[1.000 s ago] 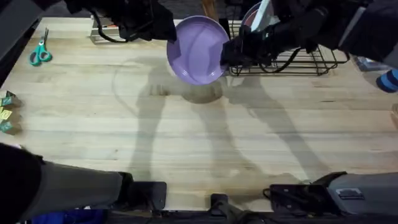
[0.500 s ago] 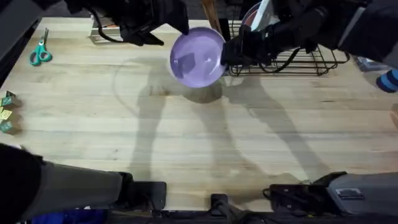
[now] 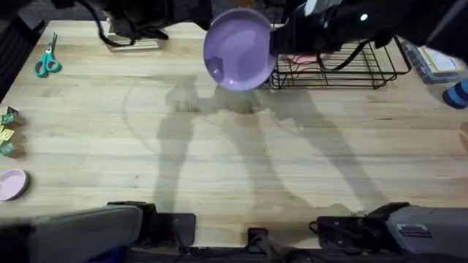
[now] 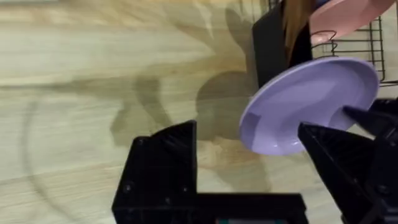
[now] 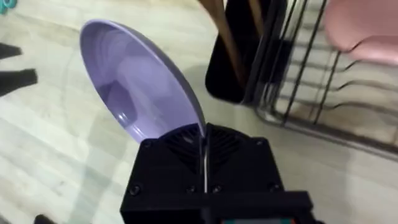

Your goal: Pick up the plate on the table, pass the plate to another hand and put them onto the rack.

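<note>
Plate handover: my right jaws alone hold it.
My right jaws [image 5: 204,144] grip the plate [image 3: 239,50] at top centre; left jaws [image 4: 249,162] have released, now open.

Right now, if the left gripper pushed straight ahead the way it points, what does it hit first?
Probably the round lavender plastic plate, held up off the table by the right gripper. It sits just past the left gripper and its open fingers, though depth is unclear.

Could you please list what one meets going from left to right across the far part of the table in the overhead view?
Scissors → lavender plate → right gripper gripping its rim → black wire rack.
</note>
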Motion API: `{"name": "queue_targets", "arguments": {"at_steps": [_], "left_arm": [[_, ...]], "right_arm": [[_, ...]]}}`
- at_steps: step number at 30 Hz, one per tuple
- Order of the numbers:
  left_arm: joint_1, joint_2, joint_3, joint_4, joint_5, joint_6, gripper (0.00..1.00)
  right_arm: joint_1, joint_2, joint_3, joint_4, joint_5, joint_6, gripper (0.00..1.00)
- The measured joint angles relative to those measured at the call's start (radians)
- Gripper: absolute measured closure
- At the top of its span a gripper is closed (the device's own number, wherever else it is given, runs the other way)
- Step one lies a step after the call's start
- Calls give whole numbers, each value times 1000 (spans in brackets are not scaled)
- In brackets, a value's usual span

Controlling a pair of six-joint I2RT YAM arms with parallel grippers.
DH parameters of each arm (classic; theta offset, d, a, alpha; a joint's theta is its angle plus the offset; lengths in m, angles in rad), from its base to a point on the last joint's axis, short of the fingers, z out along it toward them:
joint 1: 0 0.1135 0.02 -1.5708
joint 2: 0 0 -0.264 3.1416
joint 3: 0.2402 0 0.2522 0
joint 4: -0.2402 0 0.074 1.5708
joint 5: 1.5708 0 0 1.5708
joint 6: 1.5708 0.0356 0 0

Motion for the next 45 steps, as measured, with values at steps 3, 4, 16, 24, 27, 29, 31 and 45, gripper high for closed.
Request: {"name": "queue_targets", "arguments": {"at_steps": [3,4,16,24,27,29,31,45], "left_arm": [[0,-47,0,0,-20,26,6],[0,-59,0,0,-25,37,6],[0,-108,0,-41,-150,91,7],[0,-108,0,-41,-157,91,7],[0,-108,0,-41,-157,91,7],[0,-108,0,-41,-157,91,6],[0,-108,0,-41,-157,91,7],[0,-108,0,-30,-157,91,7]], "right_arm": [[-5,-16,20,2,19,-43,970],[-6,-20,24,2,22,-56,970],[-152,-143,28,24,36,-299,971],[-273,-181,28,141,44,-645,971],[-281,-181,28,180,47,-883,970],[-280,-181,28,183,47,-1092,970],[-280,-181,28,183,47,-1182,970],[-282,-83,28,287,133,-1657,970]]}}
